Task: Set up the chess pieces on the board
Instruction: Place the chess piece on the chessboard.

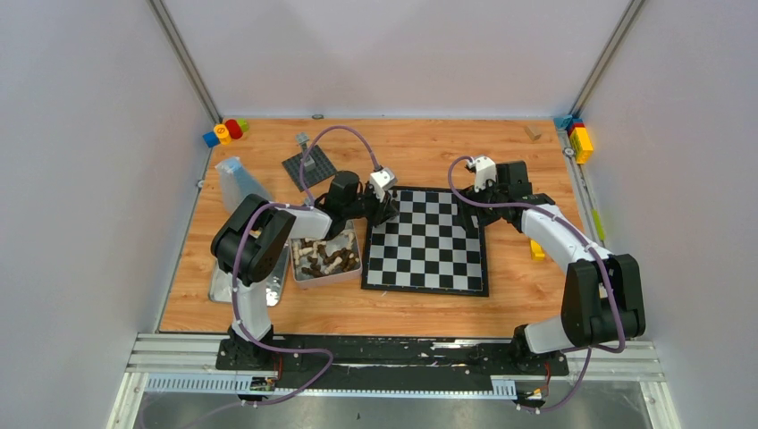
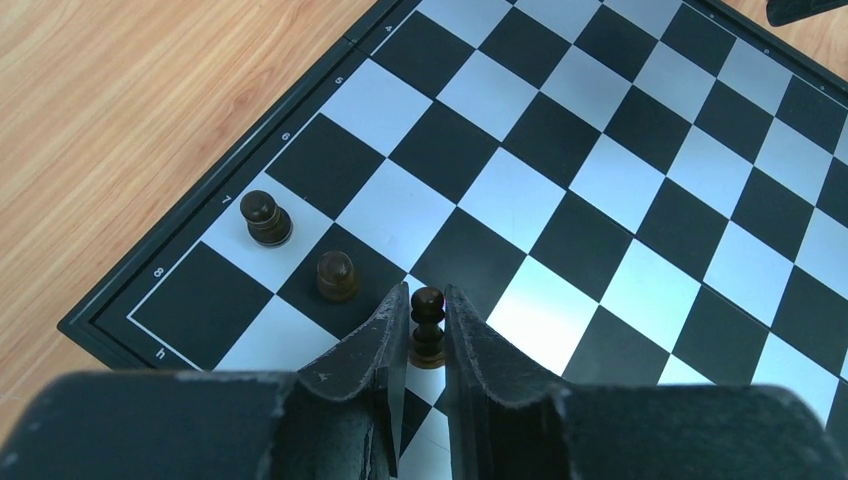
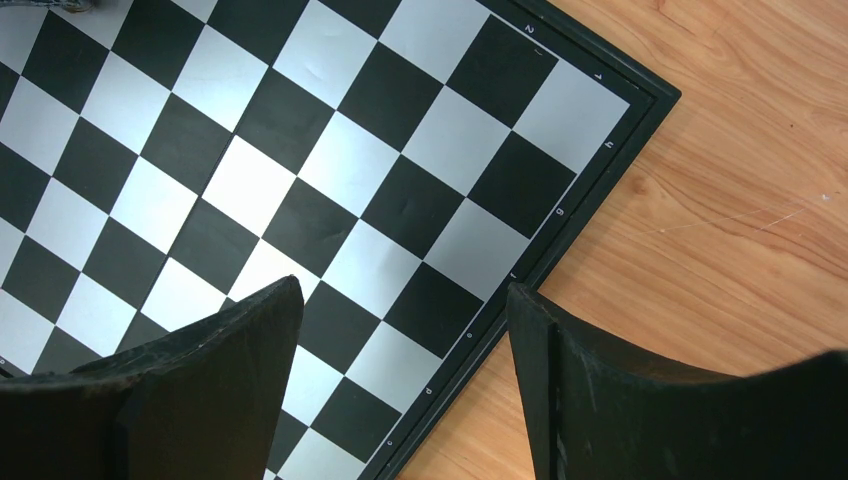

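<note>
Most of the pieces (image 1: 326, 255) lie heaped in a tin (image 1: 327, 280) on the worktop (image 1: 447, 143), just left of the board (image 1: 429, 250), within short reach of the left arm. That arm stretches past the tin to the board's far left corner. The right arm curls in over the far right edge, well apart from it, likely to stay out of the way.

From the left wrist, two dark pawns (image 2: 266, 218) (image 2: 337, 276) stand upright on neighbouring squares of the rank marked 7, one square in from the border. A third pawn (image 2: 427, 335) stands between the left jaws on the next square of that rank, so the pawn line seems to be filled one square at a time. The jaws sit close on both sides of it. Whether they pinch it or merely flank it, I cannot tell.

From the right wrist, the right jaws are spread wide and empty above a bare corner of the board and the wood beside it, apparently waiting.
</note>
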Motion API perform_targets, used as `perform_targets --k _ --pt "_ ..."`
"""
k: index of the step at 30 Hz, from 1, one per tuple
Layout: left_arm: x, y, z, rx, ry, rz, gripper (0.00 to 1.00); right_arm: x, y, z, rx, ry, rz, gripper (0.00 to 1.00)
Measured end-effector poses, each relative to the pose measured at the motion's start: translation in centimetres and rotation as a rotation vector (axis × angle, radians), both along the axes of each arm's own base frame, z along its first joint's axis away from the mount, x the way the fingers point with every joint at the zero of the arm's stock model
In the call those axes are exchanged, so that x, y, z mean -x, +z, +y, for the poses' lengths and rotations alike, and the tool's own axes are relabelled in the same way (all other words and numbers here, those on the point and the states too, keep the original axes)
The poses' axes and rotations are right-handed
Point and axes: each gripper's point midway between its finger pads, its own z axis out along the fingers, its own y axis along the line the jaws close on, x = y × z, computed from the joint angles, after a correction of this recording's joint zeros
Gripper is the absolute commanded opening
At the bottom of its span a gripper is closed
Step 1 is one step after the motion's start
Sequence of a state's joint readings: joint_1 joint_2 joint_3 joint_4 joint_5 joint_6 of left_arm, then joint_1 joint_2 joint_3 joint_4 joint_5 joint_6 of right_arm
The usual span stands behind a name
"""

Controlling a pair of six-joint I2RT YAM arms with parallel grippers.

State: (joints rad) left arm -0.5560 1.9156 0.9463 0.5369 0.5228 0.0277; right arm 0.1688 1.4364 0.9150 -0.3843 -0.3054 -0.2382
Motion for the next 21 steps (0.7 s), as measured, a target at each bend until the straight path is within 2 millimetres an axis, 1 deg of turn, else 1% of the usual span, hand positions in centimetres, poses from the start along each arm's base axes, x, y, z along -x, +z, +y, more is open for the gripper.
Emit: perform_targets --k 8,16,21 --pt "0.28 -0.39 0.17 -0.003 -0.001 0.004 0.31 0.01 -0.01 0.0 0.0 0.0 0.0 0.75" --pt "0.34 -0.4 0.17 -0.002 -0.004 0.0 0.3 0.01 -0.02 -0.01 0.0 0.0 0.0 0.75" --pt "0.37 -0.42 0.18 -0.003 -0.006 0.0 0.26 0.0 0.0 -0.01 0.0 0.0 0.0 0.75"
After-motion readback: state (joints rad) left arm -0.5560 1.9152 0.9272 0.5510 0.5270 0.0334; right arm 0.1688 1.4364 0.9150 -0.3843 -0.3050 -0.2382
